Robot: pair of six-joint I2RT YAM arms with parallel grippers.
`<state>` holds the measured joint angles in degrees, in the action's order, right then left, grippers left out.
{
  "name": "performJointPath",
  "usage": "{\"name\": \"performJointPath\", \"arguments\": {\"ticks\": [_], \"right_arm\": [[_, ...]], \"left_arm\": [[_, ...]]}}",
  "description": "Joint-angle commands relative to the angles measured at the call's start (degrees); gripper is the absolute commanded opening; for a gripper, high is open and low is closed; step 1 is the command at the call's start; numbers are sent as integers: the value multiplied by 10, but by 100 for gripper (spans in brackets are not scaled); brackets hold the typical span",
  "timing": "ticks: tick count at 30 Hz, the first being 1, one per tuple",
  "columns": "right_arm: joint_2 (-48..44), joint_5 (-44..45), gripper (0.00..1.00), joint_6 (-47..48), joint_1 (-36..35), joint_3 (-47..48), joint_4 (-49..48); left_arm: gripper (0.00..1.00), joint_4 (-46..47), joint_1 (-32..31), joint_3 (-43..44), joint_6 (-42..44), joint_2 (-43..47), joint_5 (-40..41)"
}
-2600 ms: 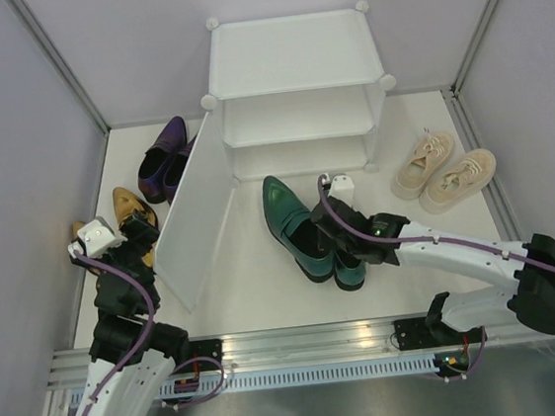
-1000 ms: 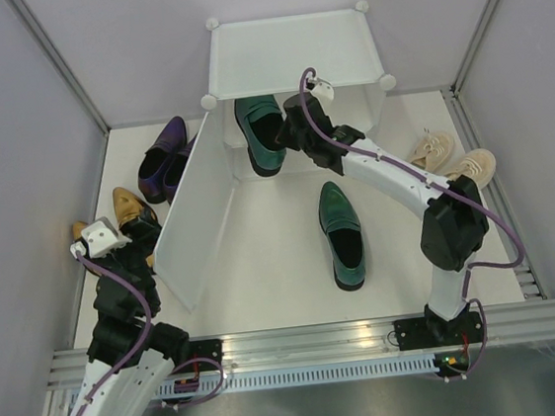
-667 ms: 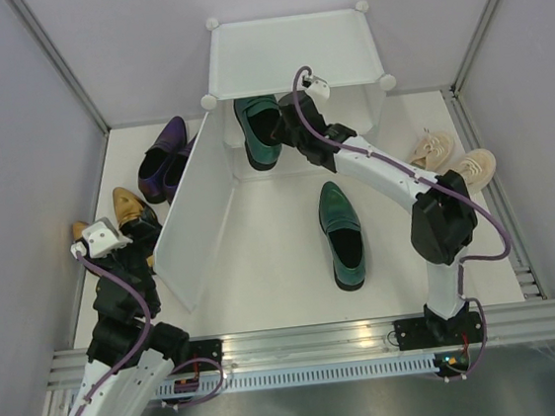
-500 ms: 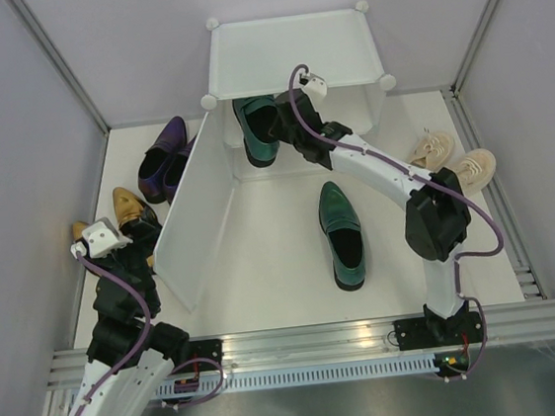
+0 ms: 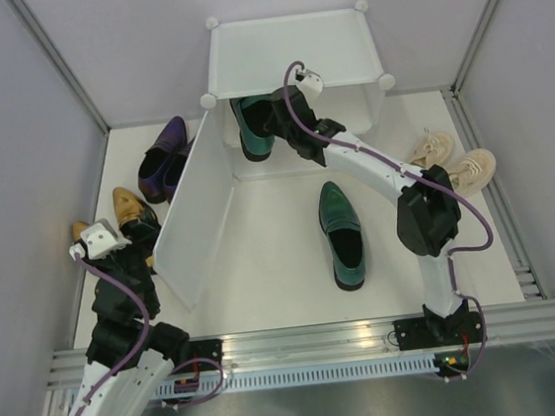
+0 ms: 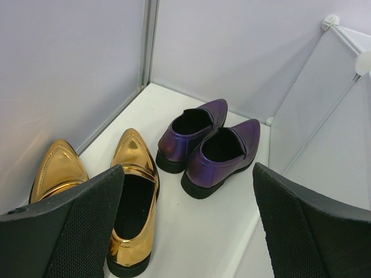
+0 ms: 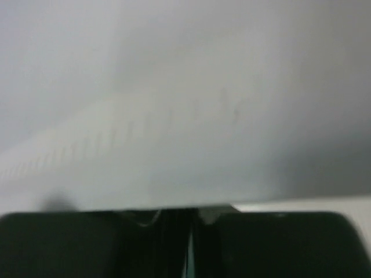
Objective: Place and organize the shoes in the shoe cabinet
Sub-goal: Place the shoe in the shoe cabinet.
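My right gripper [image 5: 277, 124] is starting to open around one glossy dark green loafer [image 5: 252, 129] at the left of the white shoe cabinet [image 5: 291, 53], partly under its top panel. In the right wrist view the dark fingers [image 7: 116, 243] are either side of a thin green sliver, with blurred white panel above. The other green loafer [image 5: 341, 233] lies on the floor in front. My left gripper [image 6: 188, 231] is open and empty, just above the gold loafers [image 6: 132, 197] and near the purple shoes [image 6: 211, 147]. The beige sneakers [image 5: 447, 170] lie at the right.
The frosted door panel [image 5: 194, 212] stands open, slanting between the left shoes and the cabinet front. Grey walls close in the floor on the left, right and back. The purple shoes [image 5: 163, 158] and gold loafers [image 5: 131, 215] sit left of the door.
My right gripper took one green loafer from the floor pair, carried it up to the cabinet and moved it further in toward the left. The left arm has stayed still.
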<state>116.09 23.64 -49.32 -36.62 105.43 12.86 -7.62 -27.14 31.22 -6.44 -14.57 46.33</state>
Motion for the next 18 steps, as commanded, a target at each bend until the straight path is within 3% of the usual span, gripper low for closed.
{"name": "performJointPath", "arguments": {"ticks": [1,6,18], "right_arm": [[3,4,24,-23,1,42,-83],[0,-1,50,-24,1,43,-83],[-32,-52,59,-12,1,38,-81]], "left_arm": [[94,3,-2,19,-5,4,2],[94,4,-2,18,-6,4,1],[94,3,-3,18,-5,6,1]]}}
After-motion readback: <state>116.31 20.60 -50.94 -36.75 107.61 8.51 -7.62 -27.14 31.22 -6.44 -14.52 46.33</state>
